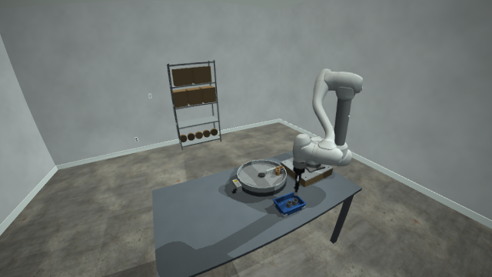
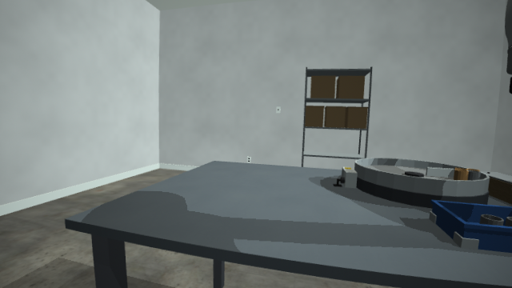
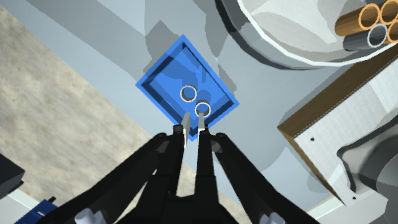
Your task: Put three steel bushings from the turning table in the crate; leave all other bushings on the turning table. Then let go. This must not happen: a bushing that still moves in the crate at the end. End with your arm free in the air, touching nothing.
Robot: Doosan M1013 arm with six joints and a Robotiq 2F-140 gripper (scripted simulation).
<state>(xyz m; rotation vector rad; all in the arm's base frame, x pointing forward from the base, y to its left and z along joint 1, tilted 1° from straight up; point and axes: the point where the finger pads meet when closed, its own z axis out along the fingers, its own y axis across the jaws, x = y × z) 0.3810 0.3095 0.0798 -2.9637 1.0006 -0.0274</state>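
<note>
The blue crate (image 1: 296,209) (image 2: 488,236) (image 3: 160,60) holds two upright steel bushings: one bushing (image 1: 289,205) (image 3: 181,93) near the middle, the other bushing (image 1: 295,201) (image 3: 195,108) toward the gripper side. My gripper (image 1: 296,192) (image 3: 194,119) is slightly open and empty, above the crate's end by the second bushing. The fingers stand a narrow gap apart, with blue crate showing between them. The turning table (image 1: 246,187) (image 2: 384,185) (image 3: 265,47) carries several orange bushings (image 1: 277,171) (image 2: 461,174) (image 3: 350,24) and a steel bushing (image 2: 474,174) (image 3: 357,41) beside them.
The arm's base plate (image 1: 307,179) (image 3: 325,135) stands beside the turning table. A small control box (image 1: 236,183) (image 2: 349,178) sits at the turning table's far side from the base. A shelf rack (image 1: 198,124) stands by the back wall.
</note>
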